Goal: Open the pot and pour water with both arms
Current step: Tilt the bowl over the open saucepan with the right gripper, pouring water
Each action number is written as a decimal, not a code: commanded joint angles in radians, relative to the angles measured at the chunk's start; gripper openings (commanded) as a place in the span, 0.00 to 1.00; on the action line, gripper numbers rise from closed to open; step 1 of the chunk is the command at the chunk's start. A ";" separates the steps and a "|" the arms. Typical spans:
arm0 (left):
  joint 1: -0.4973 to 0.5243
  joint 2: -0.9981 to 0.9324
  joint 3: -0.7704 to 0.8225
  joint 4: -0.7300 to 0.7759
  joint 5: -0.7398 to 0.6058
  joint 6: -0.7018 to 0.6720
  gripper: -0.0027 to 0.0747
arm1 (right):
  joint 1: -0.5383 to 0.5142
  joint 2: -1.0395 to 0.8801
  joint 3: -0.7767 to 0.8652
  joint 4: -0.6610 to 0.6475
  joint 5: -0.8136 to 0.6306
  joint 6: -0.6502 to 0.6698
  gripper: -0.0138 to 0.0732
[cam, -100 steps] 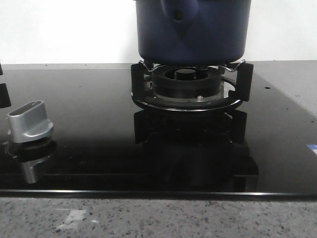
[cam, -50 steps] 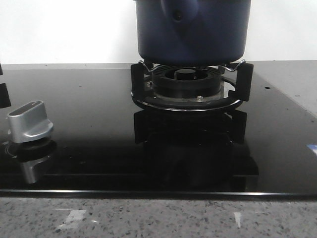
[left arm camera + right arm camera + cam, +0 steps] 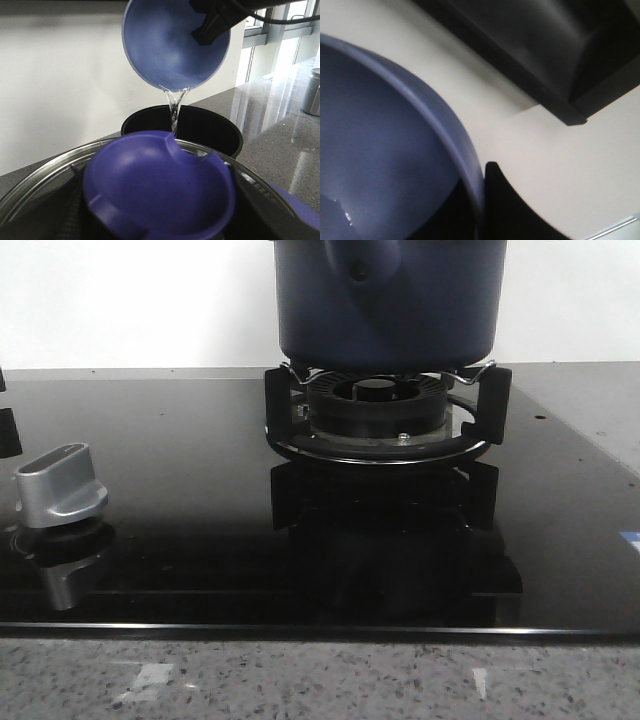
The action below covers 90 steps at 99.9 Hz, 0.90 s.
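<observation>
The dark navy pot stands on the burner, its top cut off in the front view. In the left wrist view the pot's black open mouth lies beyond a glass lid with a steel rim and a blue knob. My left gripper holds this lid off the pot by the knob, and the knob hides the fingers. My right gripper is shut on the rim of a tilted blue bowl above the pot. A thin stream of water runs from the bowl into the pot. The right wrist view shows the bowl's rim pinched between the right gripper's fingers.
The pot rests on a black burner grate set in a glossy black glass cooktop. A silver control knob stands at the cooktop's left. Speckled stone counter runs along the front. A metal canister sits on the counter near a window.
</observation>
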 commanded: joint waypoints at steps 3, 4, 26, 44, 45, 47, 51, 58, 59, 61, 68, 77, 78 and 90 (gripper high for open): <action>-0.006 -0.016 -0.030 -0.069 0.009 -0.010 0.36 | 0.009 -0.043 -0.027 -0.152 -0.049 0.009 0.09; -0.006 -0.016 -0.030 -0.069 0.009 -0.010 0.36 | 0.009 -0.043 -0.027 -0.155 -0.049 0.009 0.09; -0.006 -0.016 -0.030 -0.067 0.009 -0.010 0.36 | 0.010 -0.043 -0.027 -0.235 -0.063 0.009 0.08; -0.006 -0.016 -0.030 -0.067 0.008 -0.010 0.36 | 0.012 -0.043 -0.027 -0.268 -0.075 0.009 0.08; -0.006 -0.016 -0.030 -0.067 0.008 -0.010 0.36 | 0.011 -0.043 -0.027 -0.273 -0.075 0.009 0.08; -0.006 -0.016 -0.030 -0.067 0.008 -0.010 0.36 | 0.014 -0.043 -0.027 -0.281 -0.075 0.009 0.08; -0.006 -0.016 -0.030 -0.067 0.008 -0.010 0.36 | 0.019 -0.043 -0.027 -0.297 -0.075 0.009 0.08; -0.006 -0.016 -0.030 -0.065 0.008 -0.010 0.36 | 0.028 -0.043 -0.027 -0.322 -0.074 0.009 0.08; -0.006 -0.016 -0.030 -0.065 0.008 -0.010 0.36 | 0.031 -0.043 -0.027 -0.325 -0.074 0.009 0.08; -0.006 -0.016 -0.030 -0.065 0.008 -0.010 0.36 | 0.033 -0.043 -0.027 -0.330 -0.074 0.009 0.08; -0.006 -0.016 -0.030 -0.065 0.008 -0.010 0.36 | 0.042 -0.043 -0.027 -0.350 -0.074 0.009 0.08; -0.006 -0.016 -0.030 -0.065 0.008 -0.010 0.36 | 0.050 -0.043 -0.027 -0.379 -0.080 0.009 0.08; -0.006 -0.016 -0.030 -0.065 0.008 -0.010 0.36 | 0.052 -0.043 -0.027 -0.381 -0.080 0.009 0.08; -0.006 -0.016 -0.030 -0.065 0.008 -0.010 0.36 | 0.054 -0.043 -0.027 -0.402 -0.080 0.009 0.08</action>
